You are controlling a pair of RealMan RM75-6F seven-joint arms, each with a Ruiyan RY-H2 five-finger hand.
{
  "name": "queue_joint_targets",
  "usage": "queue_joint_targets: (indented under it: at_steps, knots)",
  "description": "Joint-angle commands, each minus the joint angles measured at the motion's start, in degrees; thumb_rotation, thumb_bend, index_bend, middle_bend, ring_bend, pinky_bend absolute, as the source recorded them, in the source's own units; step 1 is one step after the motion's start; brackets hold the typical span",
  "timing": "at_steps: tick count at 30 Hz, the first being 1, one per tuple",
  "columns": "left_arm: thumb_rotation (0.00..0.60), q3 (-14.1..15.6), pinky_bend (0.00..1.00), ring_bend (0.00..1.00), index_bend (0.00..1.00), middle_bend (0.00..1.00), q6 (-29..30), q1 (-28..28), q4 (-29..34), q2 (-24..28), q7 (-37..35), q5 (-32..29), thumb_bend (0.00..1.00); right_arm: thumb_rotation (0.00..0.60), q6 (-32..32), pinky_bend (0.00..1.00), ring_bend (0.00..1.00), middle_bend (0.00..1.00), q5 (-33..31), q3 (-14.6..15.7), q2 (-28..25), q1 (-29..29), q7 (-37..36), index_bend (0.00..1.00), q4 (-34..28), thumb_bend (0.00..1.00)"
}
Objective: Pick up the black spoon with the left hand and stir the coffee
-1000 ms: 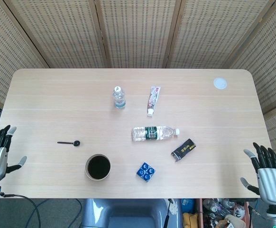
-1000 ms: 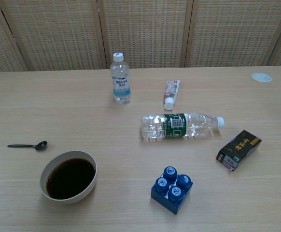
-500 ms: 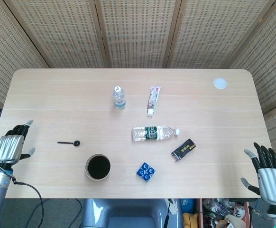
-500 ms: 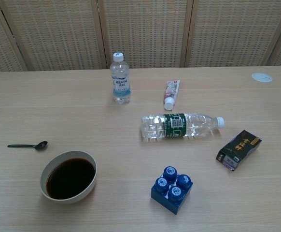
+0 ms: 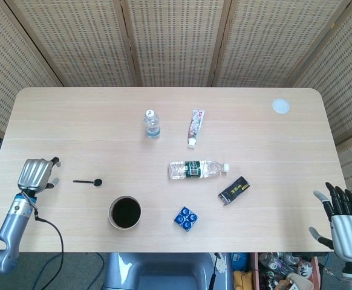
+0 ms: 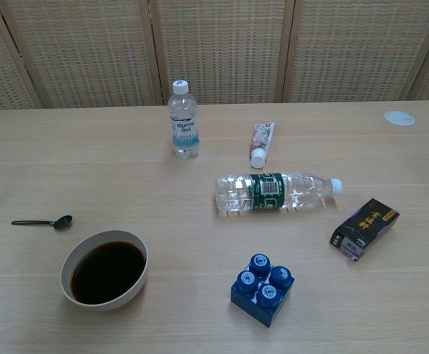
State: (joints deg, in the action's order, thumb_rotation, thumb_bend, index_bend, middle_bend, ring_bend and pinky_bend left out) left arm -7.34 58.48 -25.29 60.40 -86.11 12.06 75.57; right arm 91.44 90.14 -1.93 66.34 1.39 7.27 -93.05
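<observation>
Moved in from the counter's left edge since a second ago: left hand [image 5: 36, 174], now over the counter [image 5: 91, 115] just left of the black spoon [image 5: 88, 181], back of the hand facing up, fingers curled downward – holding nothing, not touching the spoon. In chest view only a fingertip visible at the far left edge. Unchanged: right hand [image 5: 344, 219], off the counter's near right corner, fingers spread apart, empty.

Black spoon flat on the counter, handle pointing left toward the left hand, bowl end to the right; sits up-left of the coffee bowl [image 5: 124, 212], near but apart. Coffee bowl – pale rim, dark liquid inside – upright near the front edge.

Elsewhere on the counter:
- small upright water bottle [image 5: 152, 123], white cap, toward the back centre
- toothpaste tube [image 5: 195, 127] lying flat just right of it, cap toward the front
- large clear bottle [image 5: 197, 168] with green label lying on its side mid-counter, cap to the right
- black box [image 5: 234, 190] with gold print, lying angled, front-right of the large bottle
- blue block [image 5: 187, 218] with round studs, right of the coffee bowl near the front edge
- white round disc [image 5: 280, 106] far back right
</observation>
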Motion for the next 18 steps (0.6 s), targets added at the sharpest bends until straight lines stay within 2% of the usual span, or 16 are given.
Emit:
queue_joint_targets:
  at_steps: [1, 6, 18]
  knots:
    - [0.6, 0.5, 0.71, 0.62, 0.46, 0.71, -2.1, -1.5, -2.8, -2.2, -1.4, 0.1, 0.27, 0.6, 0.0, 0.0, 0.0, 0.12, -0.1, 0.0, 0.0, 0.0, 0.0, 0.22, 0.0, 0.2]
    - [0.6, 0.7, 0.71, 0.62, 0.5, 0.72, -4.6, -2.4, -5.4, -4.6, -4.0, -0.8, 0.27, 0.6, 0.0, 0.0, 0.0, 0.12, -0.3, 0.0, 0.0, 0.2, -0.2, 0.22, 0.2, 0.2]
    - [0.6, 1.0, 0.72, 0.63, 0.5, 0.73, -7.0, -3.7, -11.0, -9.1, -5.7, -1.7, 0.29, 0.6, 0.1, 0.0, 0.0, 0.12, -0.5, 0.2, -0.2, 0.6, -0.2, 0.22, 0.3, 0.2]
